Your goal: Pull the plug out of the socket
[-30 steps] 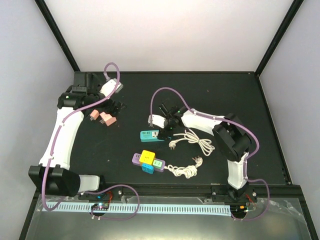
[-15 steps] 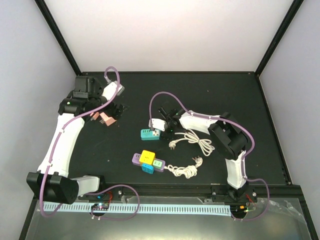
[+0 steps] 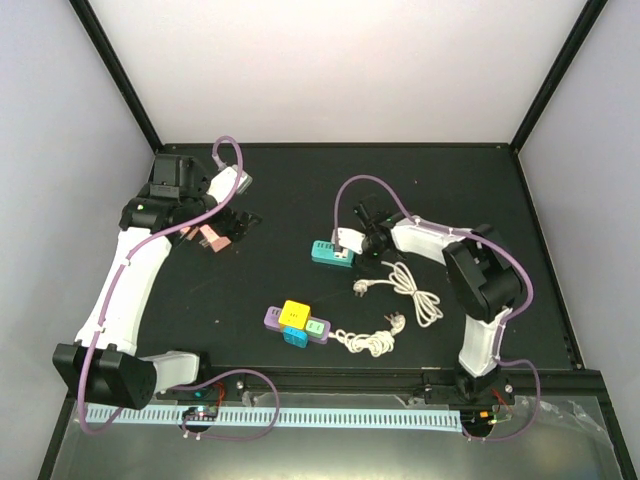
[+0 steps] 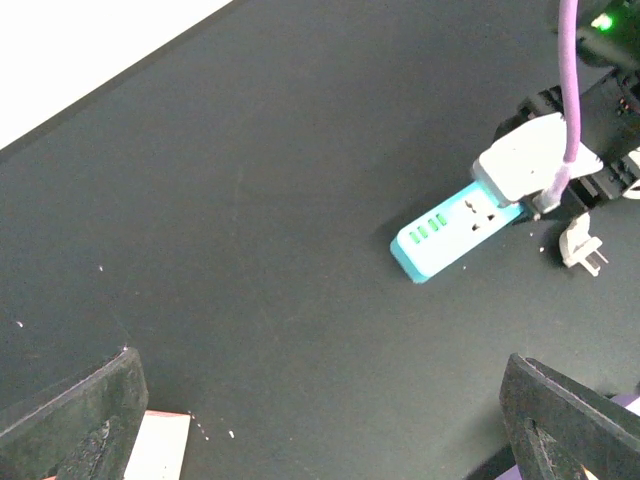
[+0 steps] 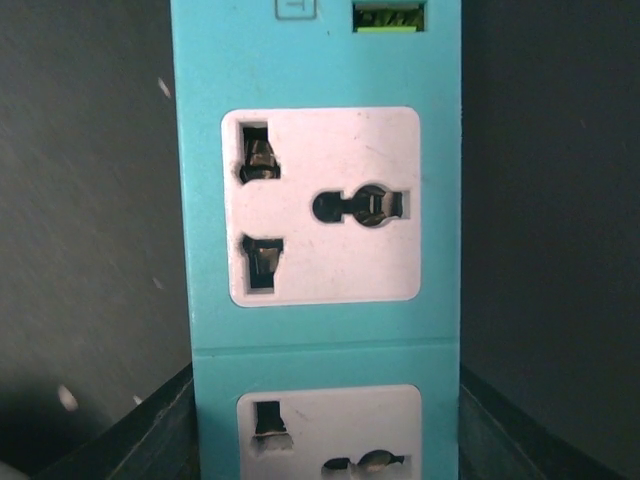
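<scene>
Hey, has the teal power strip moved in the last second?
Yes. In the top view the teal power strip has slid right and slightly farther back, judged against the yellow and purple socket block, which stayed put.

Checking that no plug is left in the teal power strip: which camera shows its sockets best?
The right wrist view: the teal power strip fills the frame, and both visible sockets are empty. The left wrist view shows the strip small, one end covered. The top view shows only a tiny teal bar.
</scene>
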